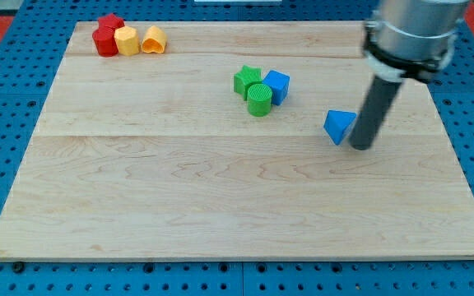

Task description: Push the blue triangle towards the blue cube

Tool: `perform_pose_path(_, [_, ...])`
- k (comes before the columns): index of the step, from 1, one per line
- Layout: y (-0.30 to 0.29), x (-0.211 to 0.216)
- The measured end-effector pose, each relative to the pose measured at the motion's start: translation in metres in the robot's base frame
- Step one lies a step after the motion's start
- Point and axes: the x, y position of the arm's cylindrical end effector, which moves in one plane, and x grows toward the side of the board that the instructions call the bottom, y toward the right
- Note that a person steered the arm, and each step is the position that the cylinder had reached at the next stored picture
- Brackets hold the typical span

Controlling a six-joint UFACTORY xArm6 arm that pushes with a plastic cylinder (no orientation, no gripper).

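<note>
The blue triangle [338, 126] lies on the wooden board, right of centre. The blue cube [276, 86] sits up and to its left, touching a green cylinder [259, 99] and a green star-shaped block [246, 80]. My tip [360, 146] rests on the board just to the right of the blue triangle, close against its right corner. The rod rises toward the view's top right, into the arm's grey body.
A red block [105, 36], a yellow block [127, 39] and an orange block [153, 39] cluster at the board's top left corner. The wooden board [179, 189] lies on a blue perforated surface.
</note>
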Motion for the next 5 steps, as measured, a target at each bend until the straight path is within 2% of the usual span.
perform_pose_path(1, [-0.029,-0.038])
perform_pose_path(2, [-0.032,-0.038])
perform_pose_path(3, [-0.027,-0.031])
perform_pose_path(5, [0.022,-0.058])
